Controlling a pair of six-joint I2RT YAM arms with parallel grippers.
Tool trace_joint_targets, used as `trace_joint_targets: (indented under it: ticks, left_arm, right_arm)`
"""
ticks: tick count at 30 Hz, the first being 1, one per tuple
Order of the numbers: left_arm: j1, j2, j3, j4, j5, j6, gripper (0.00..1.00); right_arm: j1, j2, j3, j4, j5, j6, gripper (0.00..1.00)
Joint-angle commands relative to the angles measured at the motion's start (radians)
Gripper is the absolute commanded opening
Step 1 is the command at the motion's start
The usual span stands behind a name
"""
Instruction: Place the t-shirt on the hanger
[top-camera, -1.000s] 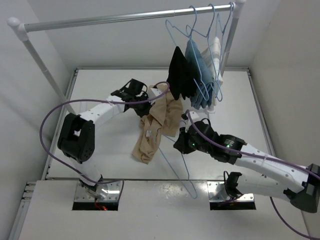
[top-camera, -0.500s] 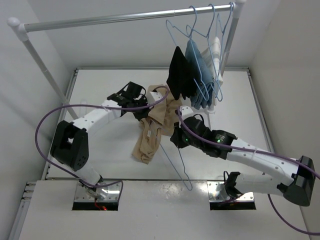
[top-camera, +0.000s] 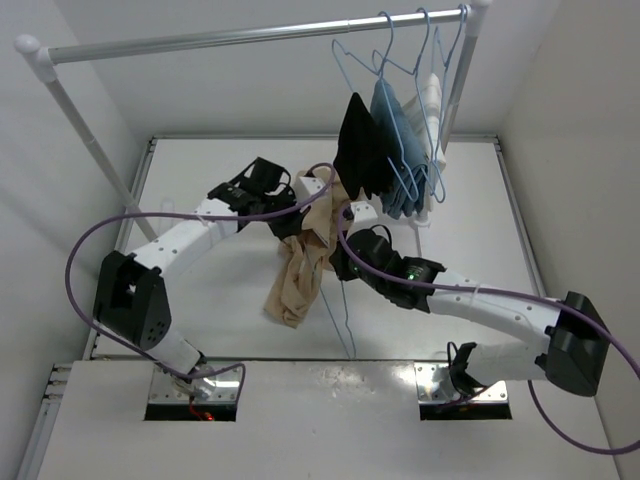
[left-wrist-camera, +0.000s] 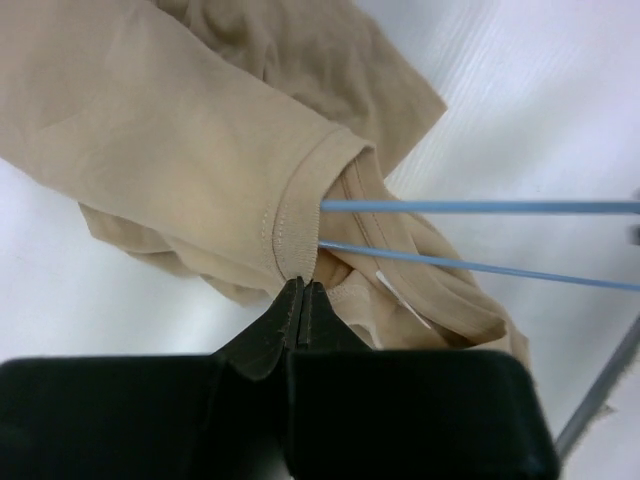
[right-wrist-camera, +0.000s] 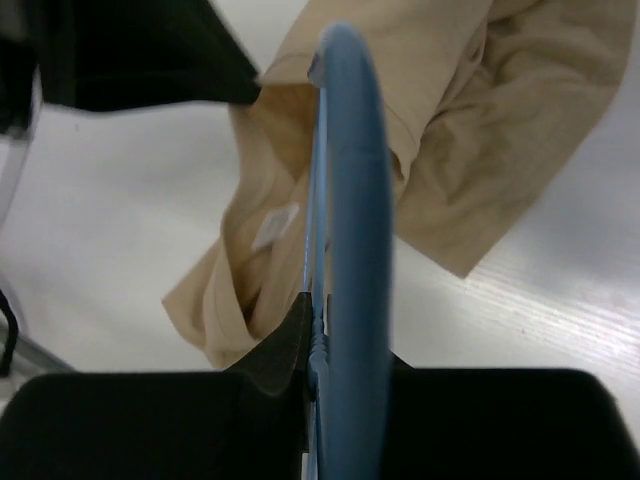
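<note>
As we look down from above: two arms reach in over the white surface (top-camera: 200, 300) and meet at a tan garment held up between them.
Left fingers (left-wrist-camera: 268, 338): pressed fully together, pinching the stitched neckband of the t-shirt (left-wrist-camera: 170, 140).
T-shirt: held up by its collar and bunched, hanging between the two arms. We cannot tell whether its lower end touches the surface. We see the small white neck label (left-wrist-camera: 398, 297) just inside the opening.
Hanger (left-wrist-camera: 480, 207): thin light-blue wire. Two of its wires run into the neck opening from the right, just beside the pinched band.
Right fingers (right-wrist-camera: 285, 350): closed narrow on the hanger's wire, which rises between them in the wrist view, with the t-shirt beyond it.
Rail (top-camera: 250, 37): crosses the top of the scene behind the arms.
Right end of the rail: we see a black garment (top-camera: 358, 150), a blue garment (top-camera: 392, 130) and a white garment (top-camera: 433, 100) hanging side by side, the black one nearest the t-shirt.
</note>
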Motion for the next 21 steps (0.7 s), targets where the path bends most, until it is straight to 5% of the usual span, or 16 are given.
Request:
trace_joint_targets:
  ticks: [1,13,21]
  left_arm:
    - [-0.008,-0.081,0.057,-0.064,0.063,-0.033,0.0]
    - [-0.031,-0.197,-0.069,-0.195,0.049,0.115,0.0]
    - [-0.075,-0.229,-0.103,-0.195,0.069,0.115,0.0]
  right_arm:
    - [-0.017,0.025,-0.011,0.202,0.093,0.056,0.0]
    - [-0.081,0.156,0.008,0.362,0.188,0.185,0.0]
    - [-0.101,0.231,0.016,0.506,0.018,0.087,0.0]
